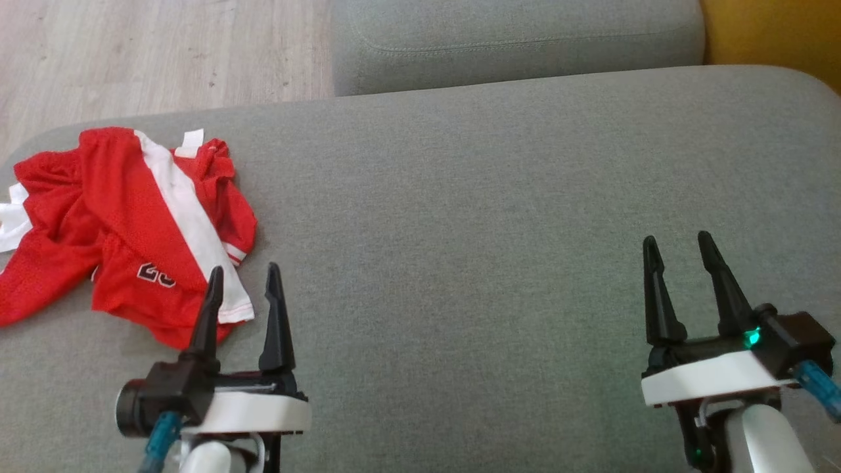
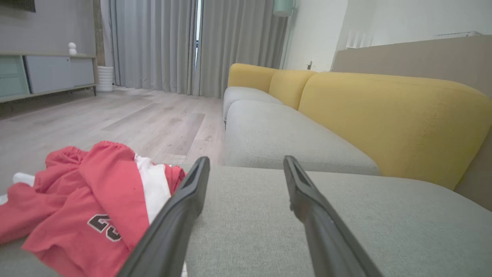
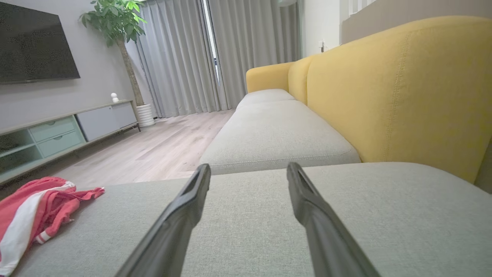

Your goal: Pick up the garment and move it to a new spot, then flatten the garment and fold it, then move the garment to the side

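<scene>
Two grippers wide open and empty, one garment waiting.
Nearest, the left gripper [image 1: 244, 269] and right gripper [image 1: 677, 238] hover over the seat [image 1: 460, 217]. Just beyond the left one lies one crumpled red garment [image 1: 118, 217], likely light, limp mesh, best pinched at its near hem.
</scene>
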`<state>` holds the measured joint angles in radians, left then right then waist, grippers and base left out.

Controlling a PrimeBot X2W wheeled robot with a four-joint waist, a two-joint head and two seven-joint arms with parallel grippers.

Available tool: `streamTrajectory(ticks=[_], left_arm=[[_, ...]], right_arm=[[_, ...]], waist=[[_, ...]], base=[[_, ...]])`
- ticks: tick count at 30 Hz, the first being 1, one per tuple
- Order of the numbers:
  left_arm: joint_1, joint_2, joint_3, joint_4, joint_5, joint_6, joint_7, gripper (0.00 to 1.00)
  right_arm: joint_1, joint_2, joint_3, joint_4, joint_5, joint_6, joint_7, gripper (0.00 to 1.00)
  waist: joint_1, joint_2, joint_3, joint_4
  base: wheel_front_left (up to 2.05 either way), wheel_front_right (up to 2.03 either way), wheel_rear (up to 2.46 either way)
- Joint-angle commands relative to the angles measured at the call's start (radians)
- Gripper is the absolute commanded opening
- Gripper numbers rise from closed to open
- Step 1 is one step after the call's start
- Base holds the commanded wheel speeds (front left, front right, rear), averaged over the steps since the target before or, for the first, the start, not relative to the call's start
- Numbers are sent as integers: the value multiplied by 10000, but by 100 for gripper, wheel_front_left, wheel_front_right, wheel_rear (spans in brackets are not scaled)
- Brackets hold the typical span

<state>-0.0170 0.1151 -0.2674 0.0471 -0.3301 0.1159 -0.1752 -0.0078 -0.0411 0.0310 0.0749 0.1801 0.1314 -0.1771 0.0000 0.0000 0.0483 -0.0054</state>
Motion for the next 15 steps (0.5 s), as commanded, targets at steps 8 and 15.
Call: streamTrajectory(ticks=[8, 15], left_arm=[[-489, 366, -362, -234, 1358, 164, -396, 100], [-557, 388, -681, -101, 1920, 91, -575, 100]], right_arm=[[-295, -81, 485, -602, -1561, -7, -380, 100], [-281, -85, 620, -699, -2071, -7, -557, 100]], waist=[[0, 0, -10, -86], [0, 0, -25, -96]], base=[[0, 0, 0], [0, 0, 0]])
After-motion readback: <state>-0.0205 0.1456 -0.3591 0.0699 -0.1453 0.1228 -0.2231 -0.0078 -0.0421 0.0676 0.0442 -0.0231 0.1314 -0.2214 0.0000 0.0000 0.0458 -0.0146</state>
